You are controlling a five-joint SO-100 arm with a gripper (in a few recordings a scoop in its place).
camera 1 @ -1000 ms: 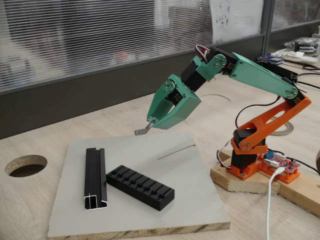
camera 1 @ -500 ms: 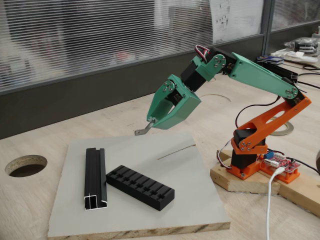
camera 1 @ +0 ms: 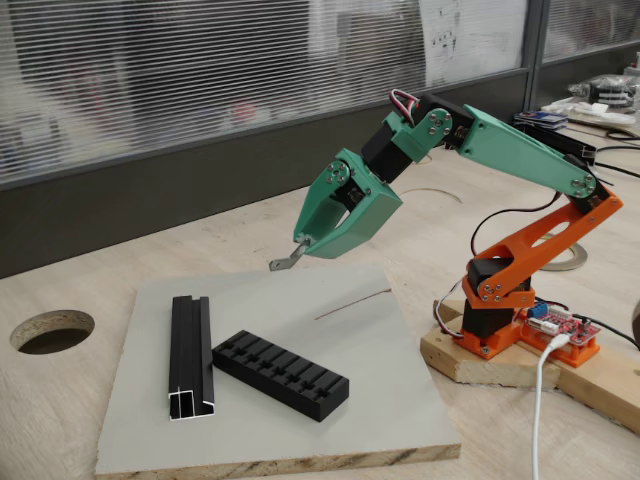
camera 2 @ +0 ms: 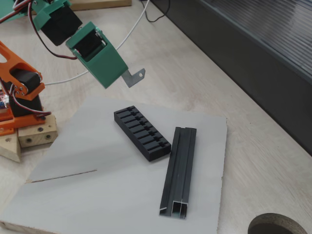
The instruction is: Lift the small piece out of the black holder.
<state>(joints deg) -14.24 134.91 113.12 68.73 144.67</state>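
Note:
The small piece (camera 1: pixel 287 262), a thin grey metal strip with a bent tab end (camera 2: pixel 135 76), hangs in the air, pinched in my green gripper (camera 1: pixel 303 245). My gripper (camera 2: pixel 121 78) is shut on it, above the far edge of the grey board. The black holder (camera 1: pixel 282 374), a low slotted block, lies flat on the board (camera 2: pixel 142 133) below and apart from the gripper. Its slots look empty in both fixed views.
A glossy black U-channel rail (camera 1: pixel 190 357) lies beside the holder (camera 2: pixel 179 170) on the grey board (camera 1: pixel 350 420). A thin brown line (camera 1: pixel 352 303) marks the board. The arm's orange base (camera 1: pixel 505 290) stands on a wooden block. A round hole (camera 1: pixel 52 330) is cut in the table.

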